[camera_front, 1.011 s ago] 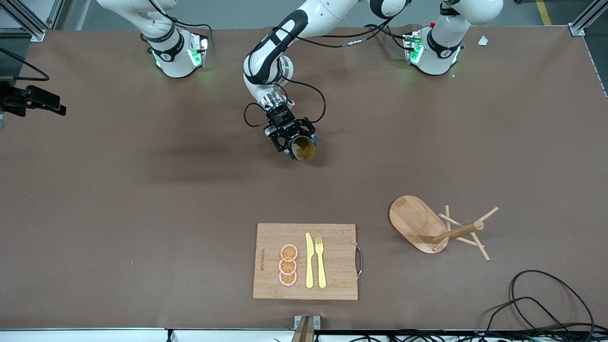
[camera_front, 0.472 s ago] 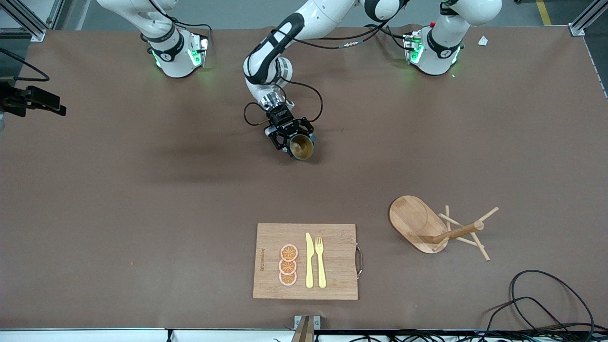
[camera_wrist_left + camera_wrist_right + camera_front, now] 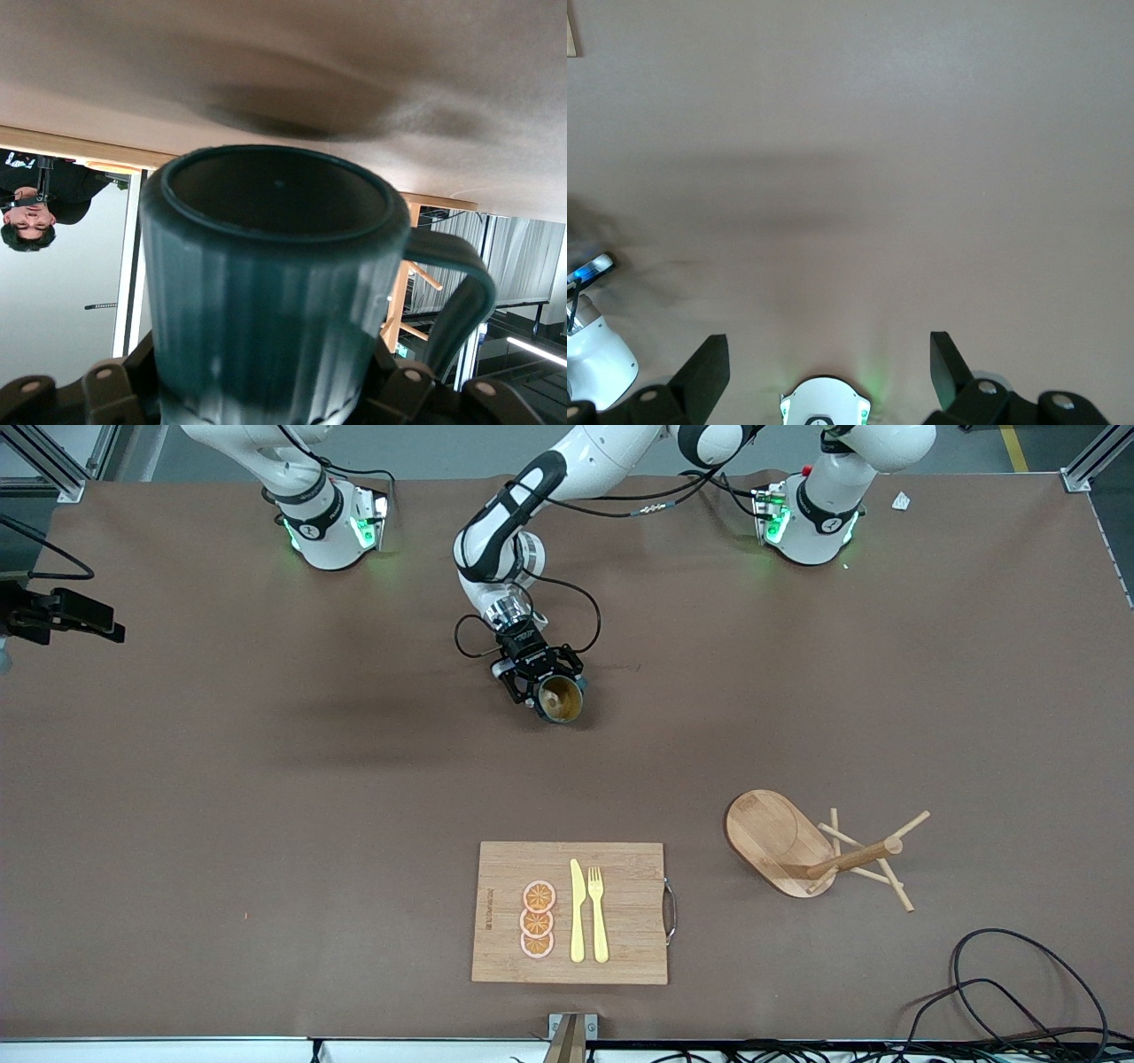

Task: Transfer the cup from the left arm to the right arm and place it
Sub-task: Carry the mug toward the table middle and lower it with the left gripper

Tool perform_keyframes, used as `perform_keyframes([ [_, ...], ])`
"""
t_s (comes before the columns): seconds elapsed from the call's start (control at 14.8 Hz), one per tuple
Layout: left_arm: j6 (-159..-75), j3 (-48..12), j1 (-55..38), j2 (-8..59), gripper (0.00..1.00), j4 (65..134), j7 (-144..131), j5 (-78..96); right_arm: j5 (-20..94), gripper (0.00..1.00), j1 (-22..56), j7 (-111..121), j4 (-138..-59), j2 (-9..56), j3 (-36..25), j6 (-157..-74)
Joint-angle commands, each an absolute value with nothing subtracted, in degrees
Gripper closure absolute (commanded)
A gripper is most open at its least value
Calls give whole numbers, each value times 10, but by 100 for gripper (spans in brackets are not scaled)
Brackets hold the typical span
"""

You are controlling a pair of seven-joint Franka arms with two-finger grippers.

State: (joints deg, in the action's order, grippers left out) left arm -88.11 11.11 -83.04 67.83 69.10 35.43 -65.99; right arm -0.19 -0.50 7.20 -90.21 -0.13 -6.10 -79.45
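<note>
The cup, a dark teal ribbed mug, is held over the middle of the table by my left gripper, which is shut on its body. Its ochre inside faces up toward the front camera. In the left wrist view the cup fills the frame, with its loop handle sticking out to one side and its base toward the table. My left gripper clamps it from both sides. My right gripper stands open above bare table near its own base, with nothing between its fingers.
A wooden cutting board lies near the front edge with orange slices, a yellow knife and a fork. A wooden peg rack stands upright toward the left arm's end. Cables coil at that front corner.
My left gripper with the cup has drifted slightly toward the robots' bases. The right arm has not visibly moved.
</note>
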Motion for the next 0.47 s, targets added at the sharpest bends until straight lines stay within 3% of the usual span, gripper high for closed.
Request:
perform_keyframes([
  [0.0,-880,104,-833,700,63,675,330,-668,-4,0,-12,76,-896,1,-56,-792],
  [0.27,-881,103,-833,702,58,671,327,-668,-4,0,-12,76,-896,1,-56,-792],
  [0.34,-881,102,-833,702,53,671,327,-668,-3,0,-12,76,-896,1,-56,-792],
  [0.4,-881,102,-833,701,26,671,326,-668,-3,0,-13,75,-896,1,-56,-792],
])
